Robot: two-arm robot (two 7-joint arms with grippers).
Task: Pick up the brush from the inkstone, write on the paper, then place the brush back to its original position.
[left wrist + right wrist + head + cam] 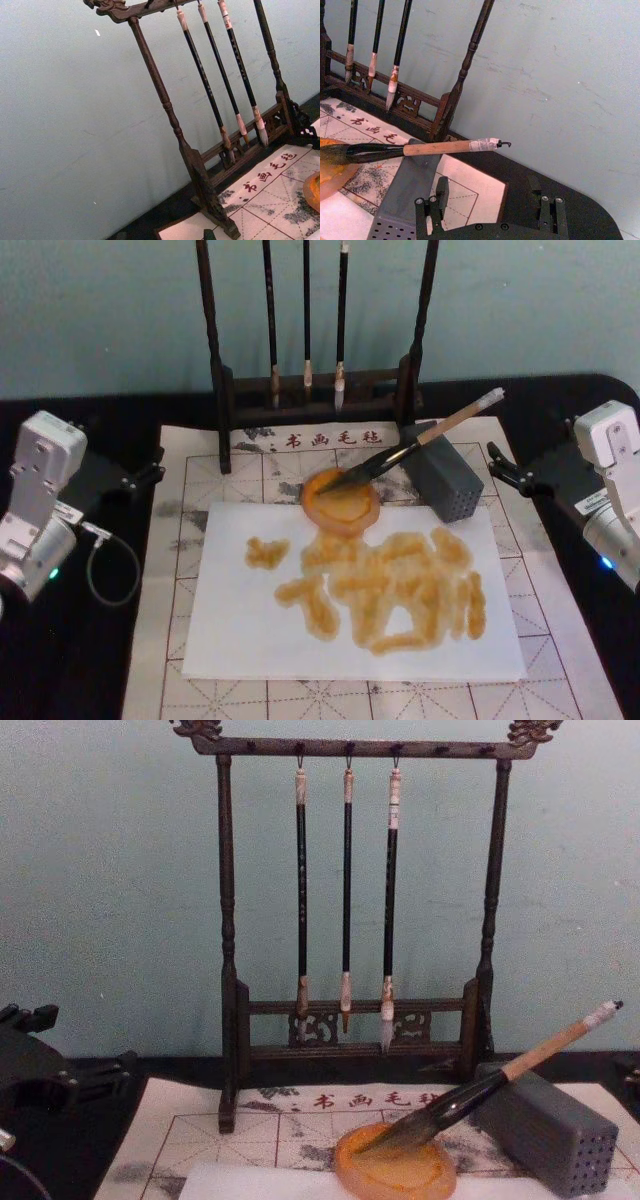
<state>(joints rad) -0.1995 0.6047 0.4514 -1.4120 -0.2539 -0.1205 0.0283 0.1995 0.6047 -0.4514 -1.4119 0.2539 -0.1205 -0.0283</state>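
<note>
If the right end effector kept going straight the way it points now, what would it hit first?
The right end effector would probably meet the upper end of the brush handle first, or else the wall behind it; depth is unclear.

Red characters (315, 440) along the mat's (185, 455) far edge, by the rack (320, 412), read 书画毛毡; no other text is readable.

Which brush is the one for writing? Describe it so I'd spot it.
Find the dark rack at the back; in front sits a round orange dish. The brush lies slanted, bristles in that dish, handle on a grey block. Unlike the three thin black brushes hanging on the rack, it is thick and tan-handled.
</note>
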